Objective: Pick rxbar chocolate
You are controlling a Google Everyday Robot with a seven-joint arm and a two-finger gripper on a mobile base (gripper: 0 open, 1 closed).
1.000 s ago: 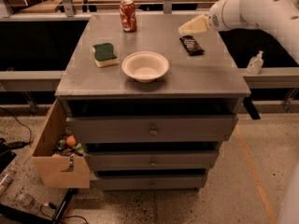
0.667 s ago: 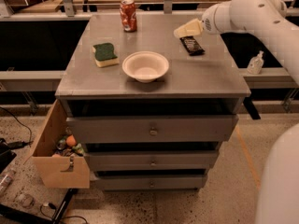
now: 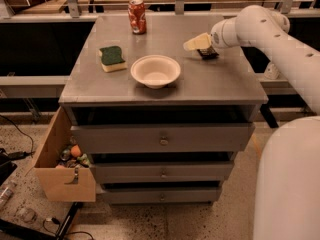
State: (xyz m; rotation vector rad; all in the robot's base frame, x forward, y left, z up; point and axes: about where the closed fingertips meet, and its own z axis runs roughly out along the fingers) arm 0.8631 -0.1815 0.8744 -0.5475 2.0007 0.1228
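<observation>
The rxbar chocolate (image 3: pixel 208 54) is a small black bar lying on the grey cabinet top (image 3: pixel 220 81) at the right rear. Only its near end shows below the white arm's wrist. My gripper (image 3: pixel 196 43) is at the end of the white arm that reaches in from the right. It hangs just over the bar's left side and points left toward the middle of the top. It holds nothing that I can see.
A white bowl (image 3: pixel 155 70) stands in the middle of the top. A green-and-yellow sponge (image 3: pixel 112 58) lies to its left and a red can (image 3: pixel 137 16) stands at the back. An open cardboard box stands on the floor at the lower left with small items inside.
The arm has swung left and lower, so the gripper now covers most of the black bar, which lay in plain view before. The bar itself has not moved.
</observation>
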